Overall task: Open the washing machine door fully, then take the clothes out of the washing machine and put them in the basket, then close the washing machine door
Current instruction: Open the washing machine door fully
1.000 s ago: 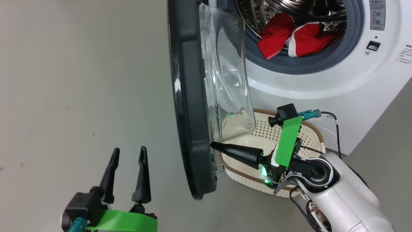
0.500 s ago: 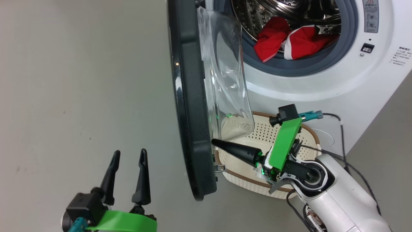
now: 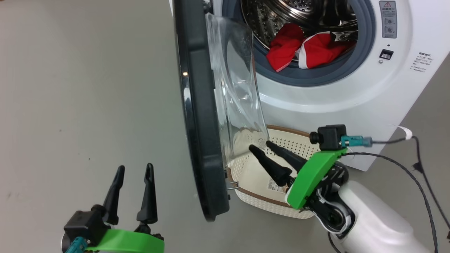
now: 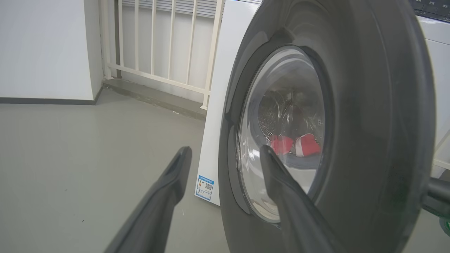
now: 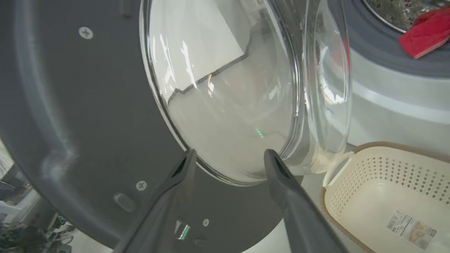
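1. Left gripper (image 3: 135, 167): jaws wide, holding nothing, over bare floor (image 3: 70, 88), left of the washing machine door (image 3: 197, 123).
2. Door swung out, edge-on in the head view; the opening step looks done or nearly so.
3. Right gripper (image 3: 260, 144): jaws apart, empty, above the basket (image 3: 267, 207), near the door's glass bowl.
4. Basket holds no garments. Clothes (image 3: 309, 49) lie in the washing machine (image 3: 334, 98) drum. Unloading and closing remain.
5. Floor smooth grey, faintly scuffed; white wall (image 4: 42, 45) and railing (image 4: 158, 42) behind.
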Controlling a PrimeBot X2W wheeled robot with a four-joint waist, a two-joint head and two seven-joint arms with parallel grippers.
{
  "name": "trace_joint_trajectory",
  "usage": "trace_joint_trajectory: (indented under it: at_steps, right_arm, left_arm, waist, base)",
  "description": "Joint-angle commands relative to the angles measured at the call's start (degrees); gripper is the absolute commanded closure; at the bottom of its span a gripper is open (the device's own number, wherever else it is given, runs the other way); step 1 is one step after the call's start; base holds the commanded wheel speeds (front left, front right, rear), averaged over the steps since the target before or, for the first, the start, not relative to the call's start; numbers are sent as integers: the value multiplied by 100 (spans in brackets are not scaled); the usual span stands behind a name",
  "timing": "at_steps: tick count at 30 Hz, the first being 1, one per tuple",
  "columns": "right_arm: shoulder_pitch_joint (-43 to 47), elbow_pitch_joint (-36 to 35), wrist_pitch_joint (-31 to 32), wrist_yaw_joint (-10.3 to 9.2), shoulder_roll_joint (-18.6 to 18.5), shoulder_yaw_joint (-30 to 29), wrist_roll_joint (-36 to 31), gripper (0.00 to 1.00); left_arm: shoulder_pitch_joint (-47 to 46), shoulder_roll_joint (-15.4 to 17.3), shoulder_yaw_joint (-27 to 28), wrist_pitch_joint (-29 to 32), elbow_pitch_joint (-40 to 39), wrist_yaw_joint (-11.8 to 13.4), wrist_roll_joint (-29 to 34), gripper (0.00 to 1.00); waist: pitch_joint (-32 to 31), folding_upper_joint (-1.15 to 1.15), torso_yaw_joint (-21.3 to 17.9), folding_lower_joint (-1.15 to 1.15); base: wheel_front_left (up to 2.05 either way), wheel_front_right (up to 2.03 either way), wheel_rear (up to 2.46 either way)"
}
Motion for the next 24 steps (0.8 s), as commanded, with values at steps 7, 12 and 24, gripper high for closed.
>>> trace_joint_trajectory:
  at_steps: [7,12,24]
  right_arm:
    - [-20,607,-1682,29,66,-31,-2197,0]
    - [68,904,-2164,29,344,-688,-3537,0]
    - [1227,-488,-2251,29,681,-2408,-5275,0]
  left_arm:
    - [46,83,312,-45,-231,-94,194,0]
    - [114,83,369,-45,-386,-92,273,0]
    - [257,83,383,-45,-759,-8,399,0]
  waist:
    - [-104,0,-129,0]
    - [-166,0,-187,0]
    - [-249,0,-262,0]
  base:
    - [0,0,0]
    - [0,0,0]
    - [0,0,0]
